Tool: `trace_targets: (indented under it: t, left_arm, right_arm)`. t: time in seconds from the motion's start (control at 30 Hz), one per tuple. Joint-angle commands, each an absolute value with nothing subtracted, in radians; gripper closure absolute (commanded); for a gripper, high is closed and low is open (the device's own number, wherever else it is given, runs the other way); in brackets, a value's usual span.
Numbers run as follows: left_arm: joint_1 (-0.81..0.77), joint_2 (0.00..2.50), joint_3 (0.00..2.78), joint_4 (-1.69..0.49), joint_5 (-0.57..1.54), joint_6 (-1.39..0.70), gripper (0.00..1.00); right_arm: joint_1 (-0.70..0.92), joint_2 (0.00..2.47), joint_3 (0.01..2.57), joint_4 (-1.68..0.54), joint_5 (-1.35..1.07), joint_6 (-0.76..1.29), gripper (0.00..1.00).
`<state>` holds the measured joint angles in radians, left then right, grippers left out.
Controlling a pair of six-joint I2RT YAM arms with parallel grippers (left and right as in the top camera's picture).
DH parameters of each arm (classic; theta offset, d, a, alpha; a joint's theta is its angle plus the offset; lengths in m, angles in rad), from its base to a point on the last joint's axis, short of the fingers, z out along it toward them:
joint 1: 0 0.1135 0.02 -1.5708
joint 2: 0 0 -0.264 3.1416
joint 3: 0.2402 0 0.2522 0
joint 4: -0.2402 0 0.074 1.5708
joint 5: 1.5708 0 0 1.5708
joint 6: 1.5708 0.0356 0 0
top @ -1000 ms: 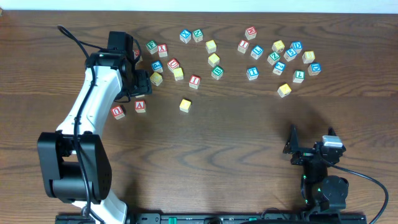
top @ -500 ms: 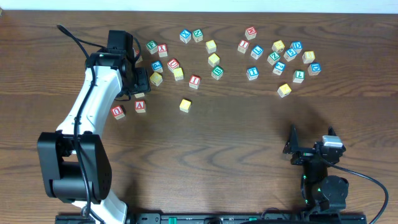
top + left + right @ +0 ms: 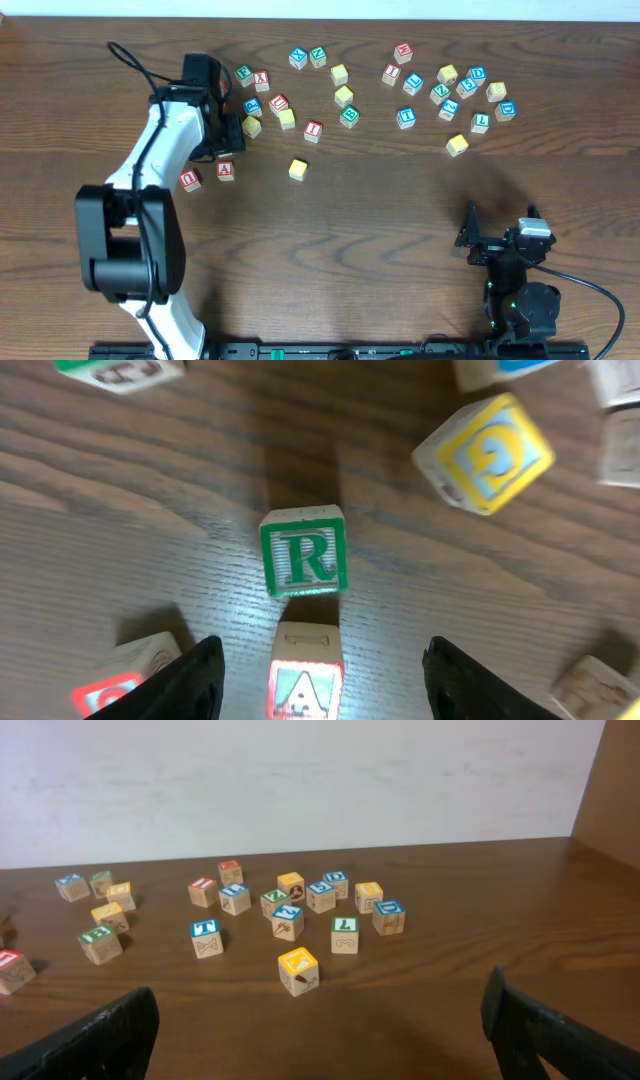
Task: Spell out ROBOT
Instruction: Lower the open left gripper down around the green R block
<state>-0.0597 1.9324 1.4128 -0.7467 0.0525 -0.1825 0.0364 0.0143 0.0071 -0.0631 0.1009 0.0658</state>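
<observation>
The green-bordered R cube (image 3: 304, 550) sits flat on the wood in the left wrist view, just beyond the fingers. My left gripper (image 3: 322, 650) hovers above it, open and holding nothing. From overhead the left gripper (image 3: 226, 134) covers most of that cube. A lone yellow cube (image 3: 298, 168) lies to the right of it, and another yellow cube (image 3: 457, 144) lies right of centre. A blue-bordered T cube (image 3: 405, 117) sits in the back cluster. My right gripper (image 3: 497, 243) rests open near the front right, its jaws wide apart and empty, with the yellow cube (image 3: 298, 968) ahead of it.
A red-lettered A cube (image 3: 306, 682) lies below the left fingers, with a red U cube (image 3: 190, 180) to its left. A yellow-faced cube (image 3: 483, 452) sits right of the R. Many more letter cubes are scattered across the back of the table (image 3: 380, 230).
The left arm's lower links have swung to the right while its gripper stayed over nearly the same spot. No cube has moved. The right arm is still.
</observation>
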Motion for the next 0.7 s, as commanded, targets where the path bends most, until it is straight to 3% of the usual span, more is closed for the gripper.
trace_targets:
  t: [0.0, 0.67]
  left_arm:
    - [-0.054, 1.955, 1.433, -0.736, 0.041, -0.177, 0.37]
    - [-0.021, 1.958, 1.433, -0.704, 0.038, -0.181, 0.37]
  right_arm:
    - [0.027, 0.007, 0.005, -0.067, 0.098, 0.054, 0.01]
    - [0.027, 0.007, 0.005, -0.067, 0.098, 0.054, 0.01]
